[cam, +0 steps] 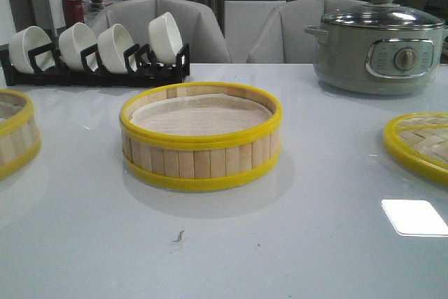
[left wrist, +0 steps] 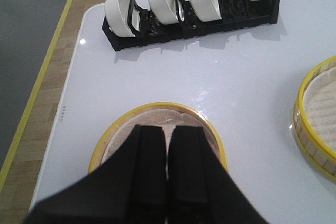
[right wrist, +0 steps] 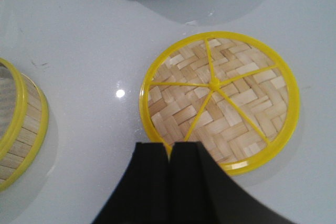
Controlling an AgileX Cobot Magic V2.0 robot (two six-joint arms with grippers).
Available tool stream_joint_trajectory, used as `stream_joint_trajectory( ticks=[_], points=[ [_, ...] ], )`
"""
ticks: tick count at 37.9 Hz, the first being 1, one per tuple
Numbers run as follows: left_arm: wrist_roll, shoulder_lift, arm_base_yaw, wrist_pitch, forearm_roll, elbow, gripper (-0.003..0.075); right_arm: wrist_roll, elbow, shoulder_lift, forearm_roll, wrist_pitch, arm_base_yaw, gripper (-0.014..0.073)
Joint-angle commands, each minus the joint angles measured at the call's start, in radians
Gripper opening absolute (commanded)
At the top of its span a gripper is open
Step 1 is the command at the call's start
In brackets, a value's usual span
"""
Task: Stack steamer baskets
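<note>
I take the middle steamer basket as my landmark; it stands upright on the white table, with a white paper liner inside. To its left, at the edge of the front view, stands the second steamer basket, well apart from the first one. My left gripper hangs over this second basket; its two black fingers are pressed together, with only a thin line between them, and they hold nothing. They do not touch the liner below.

Behind the landmark basket, to the left, a black rack holds four white bowls on their edges. Behind it to the right stands the grey-green pot with a glass lid. To its right, near the table edge, lies the flat woven lid with a yellow rim. My right gripper hangs over the near rim of this lid, also closed and empty.
</note>
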Motion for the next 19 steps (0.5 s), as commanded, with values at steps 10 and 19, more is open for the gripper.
stream_joint_trajectory(
  ticks=[10, 19],
  points=[
    [-0.001, -0.013, -0.008, -0.054, -0.009, -0.028, 0.0092, -0.107, -0.074, -0.012, -0.016, -0.064, 0.002, 0.0418],
    [-0.001, -0.009, -0.008, -0.006, -0.02, -0.028, 0.0324, -0.102, -0.074, -0.012, 0.006, -0.082, 0.002, 0.0458]
  ],
)
